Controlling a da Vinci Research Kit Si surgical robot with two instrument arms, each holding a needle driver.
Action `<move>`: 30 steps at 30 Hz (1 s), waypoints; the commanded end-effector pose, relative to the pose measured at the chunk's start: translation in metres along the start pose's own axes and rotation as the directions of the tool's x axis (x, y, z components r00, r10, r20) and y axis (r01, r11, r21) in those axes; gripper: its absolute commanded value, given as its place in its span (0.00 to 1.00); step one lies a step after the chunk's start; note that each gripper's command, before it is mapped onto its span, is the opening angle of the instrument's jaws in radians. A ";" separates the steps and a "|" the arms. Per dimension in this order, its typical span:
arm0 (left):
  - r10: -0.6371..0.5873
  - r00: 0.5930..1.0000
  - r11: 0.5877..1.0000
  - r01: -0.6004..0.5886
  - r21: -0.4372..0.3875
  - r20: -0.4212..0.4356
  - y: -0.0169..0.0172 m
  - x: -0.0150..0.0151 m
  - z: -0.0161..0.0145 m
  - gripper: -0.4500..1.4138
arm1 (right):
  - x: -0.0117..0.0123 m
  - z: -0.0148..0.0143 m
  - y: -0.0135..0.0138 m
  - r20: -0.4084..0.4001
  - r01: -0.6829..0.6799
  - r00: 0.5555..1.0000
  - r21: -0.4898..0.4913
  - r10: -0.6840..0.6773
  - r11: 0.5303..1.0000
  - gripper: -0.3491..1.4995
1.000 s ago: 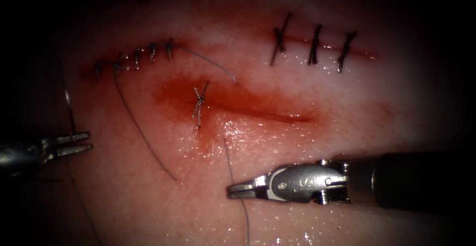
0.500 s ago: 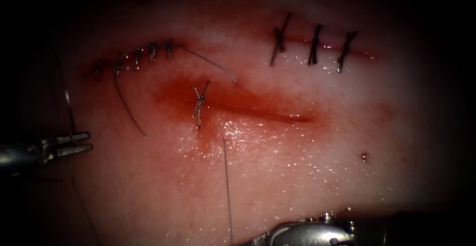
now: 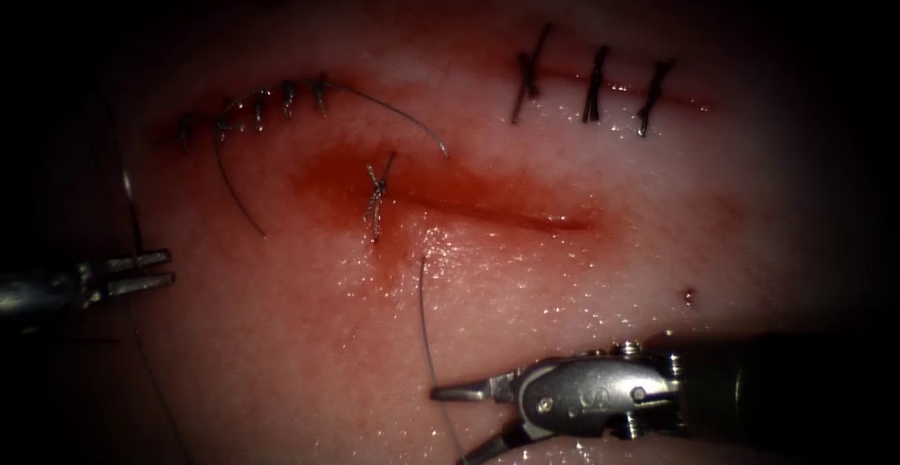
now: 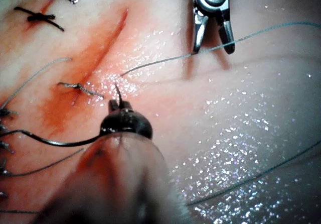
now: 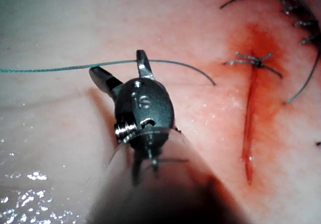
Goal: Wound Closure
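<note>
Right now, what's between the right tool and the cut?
Glistening tissue, bare except one thread running from near the cut down between the right tool's open fingers, seen in the endoscope view.

Silver, screw-studded end effector (image 3: 461, 420), dark shaft (image 3: 797, 381)

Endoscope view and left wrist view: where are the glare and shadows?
Endoscope view: edges dark, left tool in gloom; glare on wet tissue below the cut. Left wrist view: sparkle on tissue; right tool, open astride the thread, casts a shadow.
</note>
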 end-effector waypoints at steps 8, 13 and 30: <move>0.000 1.000 1.000 0.000 -0.004 0.003 0.0006 -0.0003 0.0008 0.00 | -0.0026 0.0006 0.0062 -0.015 0.017 1.000 -0.065 -0.018 0.998 0.83; 0.000 1.000 1.000 0.000 -0.002 0.003 0.0007 -0.0003 0.0009 0.00 | -0.0052 0.0025 0.0083 -0.010 0.031 0.999 -0.072 -0.032 0.997 0.81; 0.006 1.000 1.000 -0.006 -0.010 0.009 0.0008 -0.0005 0.0017 0.00 | -0.0082 0.0070 0.0106 -0.021 0.008 1.000 -0.071 -0.010 0.997 0.10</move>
